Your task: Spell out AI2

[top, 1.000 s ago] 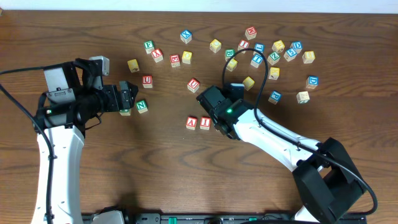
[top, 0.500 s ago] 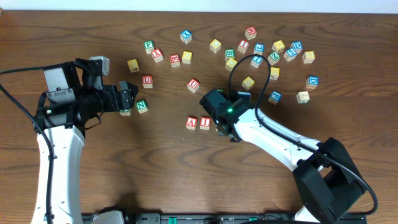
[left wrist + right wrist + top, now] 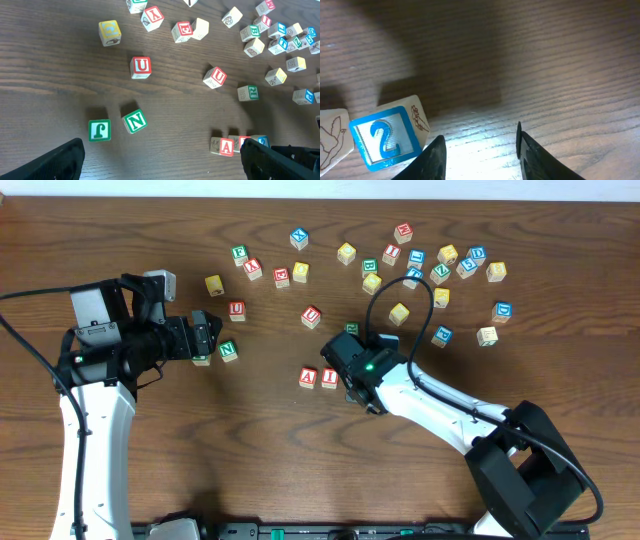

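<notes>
Red A block (image 3: pixel 307 377) and red I block (image 3: pixel 329 377) stand side by side at the table's middle. In the left wrist view the A block (image 3: pixel 226 146), the I block (image 3: pixel 243 142) and a blue 2 block (image 3: pixel 262 141) form a row. My right gripper (image 3: pixel 351 383) is over the row's right end and hides the 2 block from overhead. In the right wrist view my right gripper (image 3: pixel 480 152) is open and empty; the 2 block (image 3: pixel 385 136) sits on the wood just outside its left finger. My left gripper (image 3: pixel 205 338) is open and empty, its fingers (image 3: pixel 160 165) wide apart.
A green N block (image 3: pixel 228 351) and a green J block (image 3: pixel 99 130) lie by the left gripper. Red U blocks (image 3: pixel 237 309) (image 3: pixel 311 316) lie behind the row. A cluster of several blocks (image 3: pixel 440 265) fills the back right.
The right gripper's head has shifted a little toward the front and turned beside the I block. The left arm has not moved.
</notes>
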Controlling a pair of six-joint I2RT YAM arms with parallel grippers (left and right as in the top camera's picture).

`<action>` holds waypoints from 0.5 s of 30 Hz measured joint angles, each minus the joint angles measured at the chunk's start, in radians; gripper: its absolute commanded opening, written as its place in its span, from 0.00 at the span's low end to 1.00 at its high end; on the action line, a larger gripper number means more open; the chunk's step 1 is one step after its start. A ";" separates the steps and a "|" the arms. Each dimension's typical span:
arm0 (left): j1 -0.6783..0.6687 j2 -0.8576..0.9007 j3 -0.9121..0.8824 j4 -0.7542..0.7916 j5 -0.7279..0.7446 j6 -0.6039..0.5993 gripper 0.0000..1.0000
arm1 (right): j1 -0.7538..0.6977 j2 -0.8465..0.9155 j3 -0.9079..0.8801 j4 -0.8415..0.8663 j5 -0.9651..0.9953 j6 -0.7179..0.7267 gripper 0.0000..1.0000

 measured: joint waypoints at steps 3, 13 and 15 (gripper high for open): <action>0.000 0.000 0.000 0.000 0.000 0.000 0.98 | 0.000 0.000 0.000 0.005 0.001 0.000 0.40; 0.000 0.000 0.000 0.000 0.000 0.000 0.98 | 0.000 0.000 -0.021 0.084 0.024 0.001 0.38; 0.000 0.000 0.000 0.000 0.000 0.000 0.98 | 0.000 0.000 -0.035 0.097 0.028 0.001 0.38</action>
